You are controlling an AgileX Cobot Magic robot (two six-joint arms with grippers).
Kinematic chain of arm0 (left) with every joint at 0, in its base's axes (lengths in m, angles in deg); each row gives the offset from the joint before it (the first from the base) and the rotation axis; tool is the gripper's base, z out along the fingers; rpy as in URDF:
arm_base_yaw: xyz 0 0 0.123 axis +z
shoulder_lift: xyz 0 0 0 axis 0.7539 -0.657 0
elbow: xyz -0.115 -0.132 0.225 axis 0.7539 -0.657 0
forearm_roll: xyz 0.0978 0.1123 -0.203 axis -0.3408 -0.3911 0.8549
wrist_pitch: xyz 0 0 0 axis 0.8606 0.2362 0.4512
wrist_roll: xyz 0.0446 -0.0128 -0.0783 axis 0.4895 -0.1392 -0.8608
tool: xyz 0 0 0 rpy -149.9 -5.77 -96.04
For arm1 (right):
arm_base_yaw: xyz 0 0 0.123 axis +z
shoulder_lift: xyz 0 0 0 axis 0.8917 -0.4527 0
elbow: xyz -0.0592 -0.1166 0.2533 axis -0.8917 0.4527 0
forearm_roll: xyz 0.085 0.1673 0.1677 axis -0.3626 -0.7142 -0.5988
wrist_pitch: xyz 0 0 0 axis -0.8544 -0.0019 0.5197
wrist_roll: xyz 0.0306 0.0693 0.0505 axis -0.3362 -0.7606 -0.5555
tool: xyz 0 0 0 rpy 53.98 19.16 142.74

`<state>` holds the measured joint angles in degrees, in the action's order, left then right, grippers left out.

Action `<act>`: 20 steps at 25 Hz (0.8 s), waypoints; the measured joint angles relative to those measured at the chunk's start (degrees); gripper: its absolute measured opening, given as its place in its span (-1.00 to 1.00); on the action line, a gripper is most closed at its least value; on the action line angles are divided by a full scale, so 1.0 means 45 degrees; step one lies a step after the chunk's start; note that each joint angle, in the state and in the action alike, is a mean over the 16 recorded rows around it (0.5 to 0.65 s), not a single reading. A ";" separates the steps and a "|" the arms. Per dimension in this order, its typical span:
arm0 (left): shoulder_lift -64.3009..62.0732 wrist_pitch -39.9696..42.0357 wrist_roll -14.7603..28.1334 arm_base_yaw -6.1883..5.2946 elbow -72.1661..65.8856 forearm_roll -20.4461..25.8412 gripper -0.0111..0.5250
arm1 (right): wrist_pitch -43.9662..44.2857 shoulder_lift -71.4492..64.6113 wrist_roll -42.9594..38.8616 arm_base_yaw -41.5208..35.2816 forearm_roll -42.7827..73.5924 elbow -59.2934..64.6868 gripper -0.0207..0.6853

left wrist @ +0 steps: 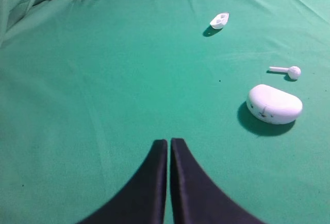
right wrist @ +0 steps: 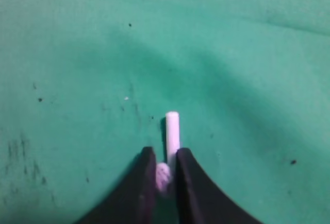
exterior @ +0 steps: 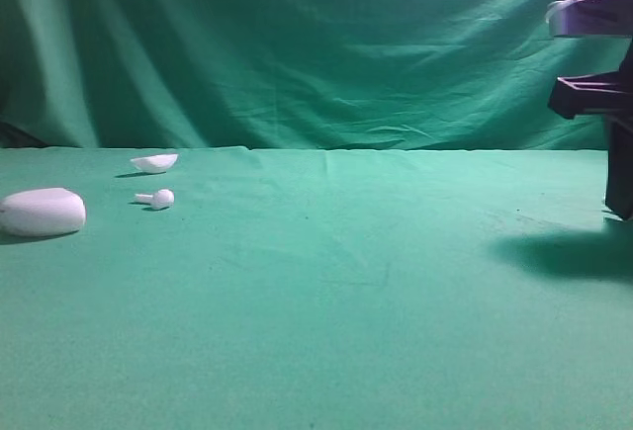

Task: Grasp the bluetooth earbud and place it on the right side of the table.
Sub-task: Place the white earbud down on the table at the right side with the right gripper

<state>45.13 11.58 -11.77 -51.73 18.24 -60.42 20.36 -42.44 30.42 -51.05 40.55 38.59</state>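
I count two earbuds: one bluetooth earbud (right wrist: pixel 171 140) pinched by my right gripper (right wrist: pixel 164 168), another earbud (exterior: pixel 157 198) beside one case (exterior: pixel 42 212) and one lid (exterior: pixel 155 162). Left gripper (left wrist: pixel 168 149) fingers pressed together; the right arm is cropped in the high view.

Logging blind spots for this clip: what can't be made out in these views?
- Right gripper: exterior high view's right edge cuts it off.
- Bluetooth earbud: fingers hide its head in the right wrist view.
- Left gripper: unseen in the exterior view.
- Case markings: too small.
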 joint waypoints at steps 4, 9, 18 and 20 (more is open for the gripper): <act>0.0000 0.0000 0.0000 0.0000 0.0000 0.0000 -0.96 | 0.0365 0.0040 -0.0045 0.0000 -0.0013 -0.0283 -0.01; 0.0000 0.0000 0.0000 0.0000 0.0000 0.0000 -0.96 | 0.1358 0.0493 -0.0120 0.0000 -0.0089 -0.0968 0.37; 0.0000 0.0000 0.0000 0.0000 0.0000 0.0000 -0.96 | 0.4059 0.3395 -0.0114 0.0000 -0.0765 -0.2343 0.04; 0.0000 0.0000 0.0000 0.0000 0.0000 0.0000 -0.96 | 0.4650 0.4469 -0.0055 0.0000 -0.0946 -0.2505 -0.15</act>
<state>45.13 11.58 -11.77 -51.73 18.24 -60.42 41.28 -22.33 30.17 -51.05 36.29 27.31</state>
